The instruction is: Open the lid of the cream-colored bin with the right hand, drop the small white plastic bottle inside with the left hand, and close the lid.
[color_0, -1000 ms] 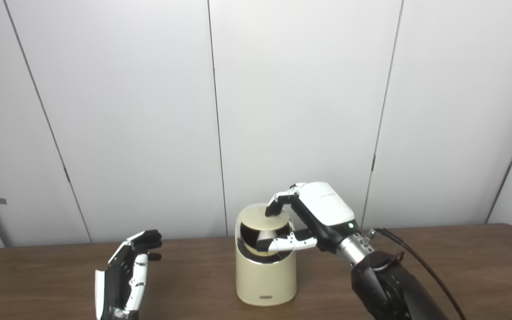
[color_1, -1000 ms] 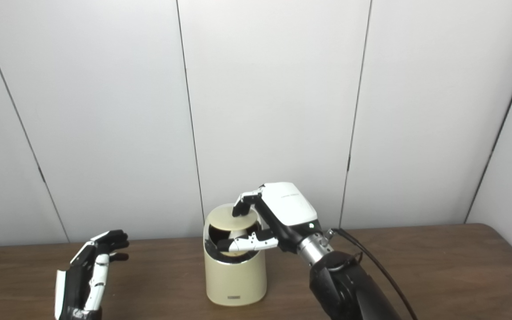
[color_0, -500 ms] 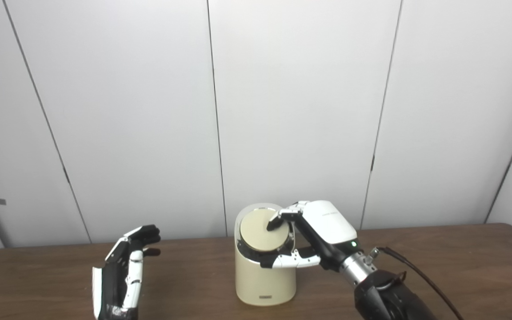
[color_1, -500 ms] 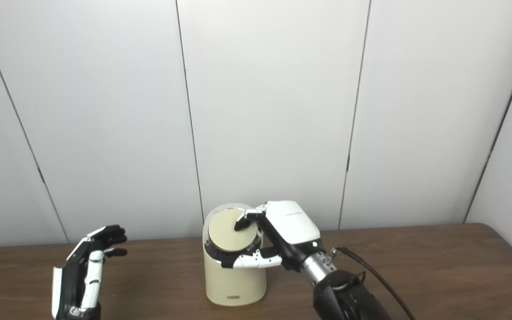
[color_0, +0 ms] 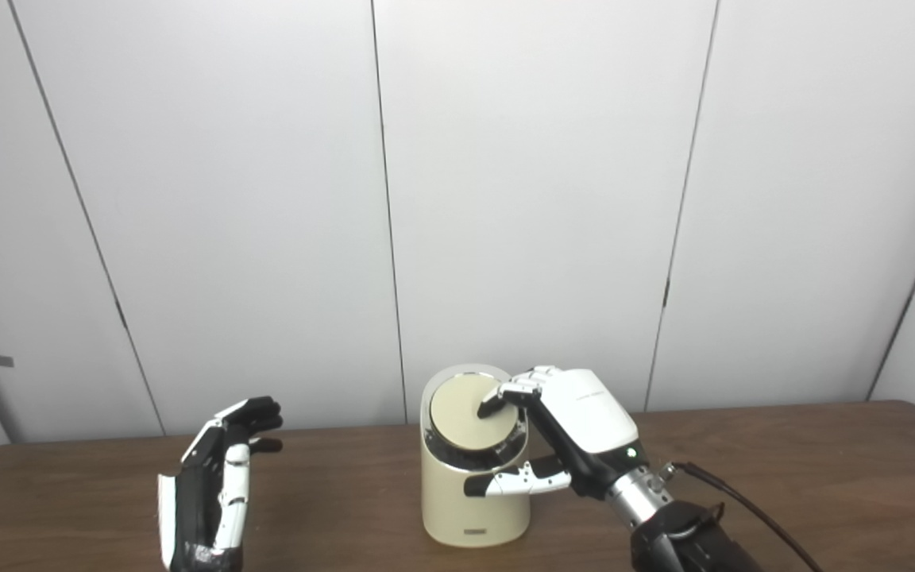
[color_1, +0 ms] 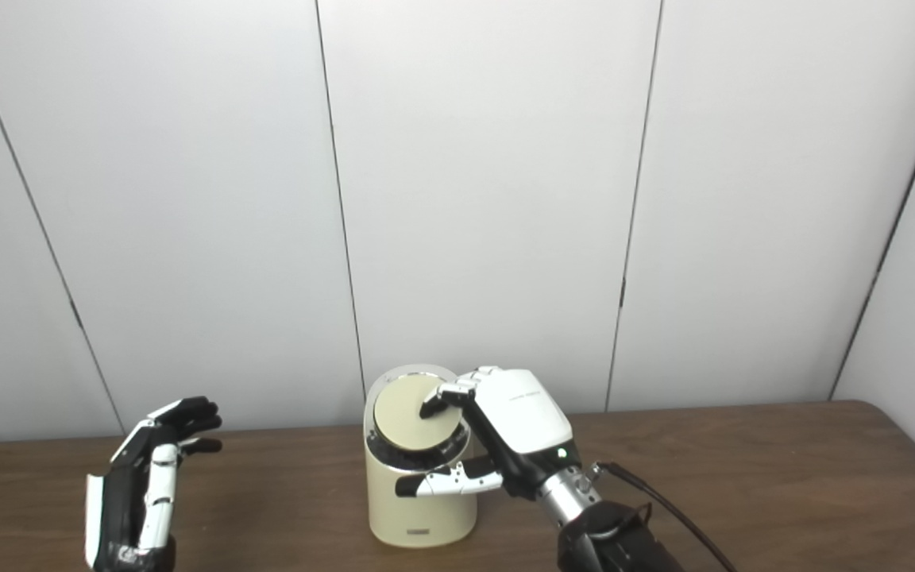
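The cream-colored bin stands mid-table, and its round lid lies down flat in the slanted rim. My right hand rests over the bin's right side. Its fingertips press on the lid's right part, while the thumb reaches across the bin's front below the rim. It grips nothing. My left hand is held upright at the left of the table, open and empty, well apart from the bin. The small white bottle is nowhere in sight.
The brown table runs the full width, with its far edge against white wall panels. A black cable trails from my right wrist toward the lower right.
The lid went from tilted open, showing the dark inside, to lying shut. My right hand came down with it. My left hand drifted slightly left and up.
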